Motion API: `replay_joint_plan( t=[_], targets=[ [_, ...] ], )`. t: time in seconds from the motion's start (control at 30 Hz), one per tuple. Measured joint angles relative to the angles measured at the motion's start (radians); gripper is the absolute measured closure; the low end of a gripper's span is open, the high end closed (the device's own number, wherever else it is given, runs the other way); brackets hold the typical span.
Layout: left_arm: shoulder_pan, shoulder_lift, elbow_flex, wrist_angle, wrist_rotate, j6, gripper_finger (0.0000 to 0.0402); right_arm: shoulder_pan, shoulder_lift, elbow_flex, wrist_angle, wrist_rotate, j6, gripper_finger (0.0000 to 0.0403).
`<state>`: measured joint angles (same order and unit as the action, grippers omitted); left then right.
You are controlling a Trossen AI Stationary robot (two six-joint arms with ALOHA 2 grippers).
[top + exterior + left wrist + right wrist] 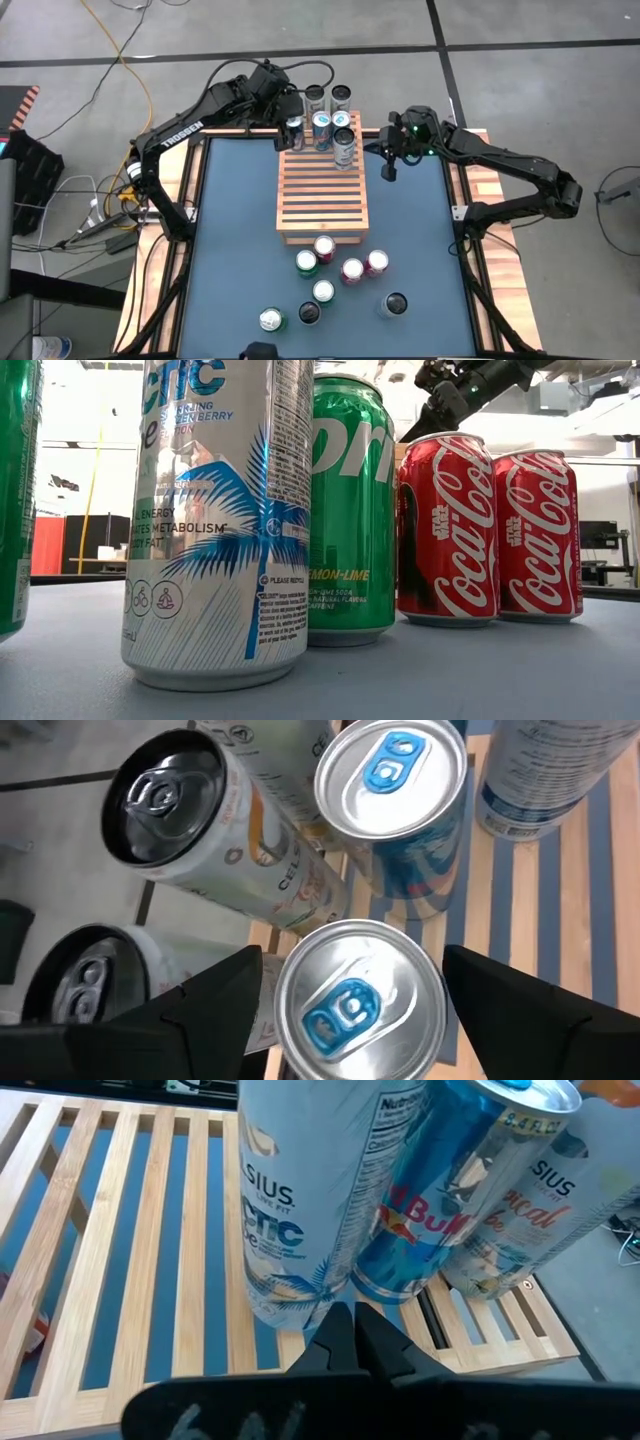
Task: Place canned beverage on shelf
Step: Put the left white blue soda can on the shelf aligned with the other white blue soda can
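Note:
The slatted wooden shelf (322, 195) lies mid-table. At its far left corner stands a silver can with a blue tab (360, 1000). My left gripper (291, 126) is open, with one finger on either side of the can's top and a narrow gap at each side; the can's foot is hidden. Two more blue-tabbed cans (322, 122) (343, 140) stand on the shelf's far end. My right gripper (352, 1330) hangs shut over the shelf's far right edge (388, 170), pointing at those cans and holding nothing.
Two black-topped cans (315, 97) (341, 95) stand on the shelf at its far edge. Several loose cans stand on the blue table near the front, among them a silver one (215, 510), a green one (350, 510) and two red ones (445, 525) (540, 530).

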<state>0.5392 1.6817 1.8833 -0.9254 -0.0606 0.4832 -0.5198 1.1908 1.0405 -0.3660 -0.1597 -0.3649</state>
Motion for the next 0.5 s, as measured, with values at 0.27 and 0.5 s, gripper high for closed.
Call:
replay_joint_plan(
  t=[0.27, 0.5],
  targets=[
    [-0.021, -0.001, 0.073, -0.008, -0.006, -0.023, 0.0104, 0.0, 0.0, 0.0, 0.0, 0.0, -0.001, 0.0403],
    [-0.094, -0.001, 0.206, -0.057, -0.008, -0.074, 0.0104, 0.0, -0.011, 0.0, -0.002, 0.0, -0.007, 0.0403]
  ],
)
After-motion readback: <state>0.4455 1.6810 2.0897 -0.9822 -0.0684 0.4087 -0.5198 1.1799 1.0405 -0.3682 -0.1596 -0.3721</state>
